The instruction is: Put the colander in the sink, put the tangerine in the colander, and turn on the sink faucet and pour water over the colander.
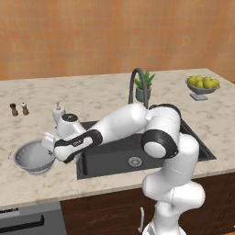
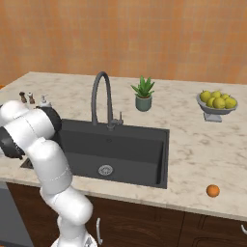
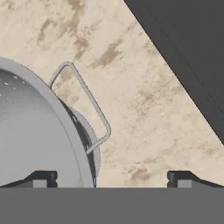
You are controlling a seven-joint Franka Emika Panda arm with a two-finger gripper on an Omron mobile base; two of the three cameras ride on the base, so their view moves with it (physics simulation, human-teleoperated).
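The silver perforated colander sits on the marble counter left of the black sink. My gripper hangs open just above the colander's right rim. In the hand view the colander takes up the left side. Its rim and wire side handle lie between my spread fingertips, and a corner of the sink shows at the upper right. The tangerine rests on the counter far to the right of the sink, near the front edge. The gooseneck faucet stands behind the basin.
A white pump bottle stands behind the colander, and two small shakers stand further left. A potted plant is behind the sink. A grey footed bowl of yellow-green fruit sits at the back right.
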